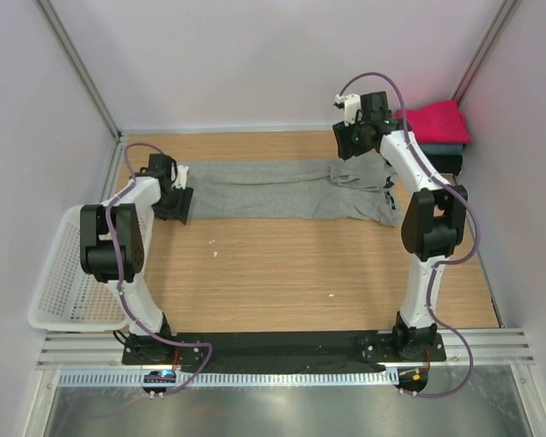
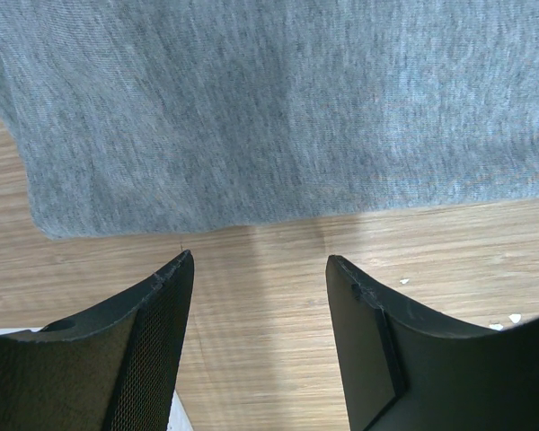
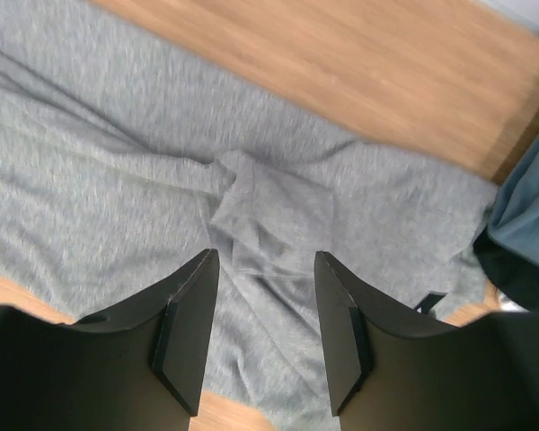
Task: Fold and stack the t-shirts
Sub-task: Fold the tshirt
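Observation:
The heather-grey t-shirt (image 1: pixel 273 189) lies in a long band across the back of the table, its right end crumpled in folds (image 3: pixel 260 215). My left gripper (image 1: pixel 176 197) stands at the shirt's left end; in the left wrist view it is open (image 2: pixel 259 259) over bare wood, just short of the shirt's hem (image 2: pixel 278 108). Above the crumpled right end hovers my right gripper (image 1: pixel 355 138), open (image 3: pixel 266 256) with nothing between its fingers. A folded magenta-red t-shirt (image 1: pixel 434 121) tops a stack on a slate-blue one (image 1: pixel 444 148) and a black one (image 1: pixel 449 163) in the back right corner.
A white mesh basket (image 1: pixel 62 284) stands at the table's left edge beside the left arm. The slate-blue shirt (image 3: pixel 532 202) shows at the right edge of the right wrist view. Small white crumbs (image 1: pixel 332 294) lie on the wooden table (image 1: pixel 282 273).

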Action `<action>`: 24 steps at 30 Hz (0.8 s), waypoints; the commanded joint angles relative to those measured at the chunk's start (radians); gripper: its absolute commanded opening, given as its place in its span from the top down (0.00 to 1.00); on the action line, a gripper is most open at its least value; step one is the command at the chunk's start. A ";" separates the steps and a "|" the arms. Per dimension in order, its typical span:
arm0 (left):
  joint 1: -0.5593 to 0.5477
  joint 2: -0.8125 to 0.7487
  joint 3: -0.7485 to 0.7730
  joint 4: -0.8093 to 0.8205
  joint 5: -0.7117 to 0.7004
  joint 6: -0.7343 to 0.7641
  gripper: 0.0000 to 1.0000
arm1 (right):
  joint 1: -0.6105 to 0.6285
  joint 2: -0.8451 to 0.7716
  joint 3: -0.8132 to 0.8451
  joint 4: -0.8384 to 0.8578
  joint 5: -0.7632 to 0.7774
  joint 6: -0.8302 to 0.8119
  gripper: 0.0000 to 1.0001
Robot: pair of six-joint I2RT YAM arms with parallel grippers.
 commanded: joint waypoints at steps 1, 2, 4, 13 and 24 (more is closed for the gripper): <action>-0.003 -0.027 -0.003 0.014 0.015 0.001 0.38 | -0.005 0.057 0.077 -0.129 0.000 0.001 0.47; -0.003 -0.027 -0.003 0.014 0.015 0.003 0.38 | -0.008 0.103 0.104 -0.168 -0.006 0.002 0.48; -0.003 -0.027 -0.001 0.015 0.018 0.001 0.38 | -0.015 0.136 0.142 -0.220 -0.010 -0.007 0.49; -0.003 -0.023 -0.001 0.018 0.016 0.003 0.38 | -0.032 0.142 0.049 -0.098 0.105 -0.110 0.50; -0.003 -0.015 -0.003 0.018 0.015 0.001 0.38 | -0.033 0.168 0.023 -0.079 0.126 -0.147 0.50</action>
